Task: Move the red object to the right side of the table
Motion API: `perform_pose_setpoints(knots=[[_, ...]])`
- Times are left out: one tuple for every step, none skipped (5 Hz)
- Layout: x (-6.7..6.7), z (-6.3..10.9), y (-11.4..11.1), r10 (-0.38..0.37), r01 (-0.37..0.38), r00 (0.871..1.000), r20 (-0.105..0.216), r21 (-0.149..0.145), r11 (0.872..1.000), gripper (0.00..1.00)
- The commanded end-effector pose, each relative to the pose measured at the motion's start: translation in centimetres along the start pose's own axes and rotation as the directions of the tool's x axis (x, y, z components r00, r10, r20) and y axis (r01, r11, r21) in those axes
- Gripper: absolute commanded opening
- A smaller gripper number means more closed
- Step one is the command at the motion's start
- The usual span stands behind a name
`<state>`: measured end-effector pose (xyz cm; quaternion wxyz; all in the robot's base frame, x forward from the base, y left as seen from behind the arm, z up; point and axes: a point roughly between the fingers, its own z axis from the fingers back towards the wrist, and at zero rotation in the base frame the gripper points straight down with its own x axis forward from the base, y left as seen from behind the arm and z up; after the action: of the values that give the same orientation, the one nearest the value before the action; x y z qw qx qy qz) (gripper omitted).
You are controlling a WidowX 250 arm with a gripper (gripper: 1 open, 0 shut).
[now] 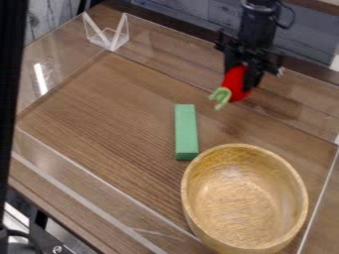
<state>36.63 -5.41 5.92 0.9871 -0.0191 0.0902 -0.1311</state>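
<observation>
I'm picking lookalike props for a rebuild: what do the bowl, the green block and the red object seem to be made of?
Bowl: looks like light wood, visible grain, satin finish.
Green block: flat uniform colour, probably painted wood or plastic; cannot tell which.
Red object: smooth, slightly shiny, likely plastic, with a green stem.

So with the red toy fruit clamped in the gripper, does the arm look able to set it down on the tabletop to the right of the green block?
Probably yes. The gripper holds the red toy fruit above bare tabletop right of the green block. The wooden bowl sits nearer the camera, out of the way.
</observation>
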Motion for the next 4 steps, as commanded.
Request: perform_pose_setpoints(knots=[[1.33,2.16,-2.56,-0.012,0.011,0.998,0.063,0.012,1.000,0.00],[1.37,2.31,-3.32,-0.007,0.006,0.999,0.053,0.011,1.000,0.00],[1.29,2.90,-3.53,0.011,-0.012,0.999,0.048,0.006,1.000,0.00],[1.16,3.06,-3.43,0.032,-0.032,0.999,0.037,-0.001,1.000,0.00]])
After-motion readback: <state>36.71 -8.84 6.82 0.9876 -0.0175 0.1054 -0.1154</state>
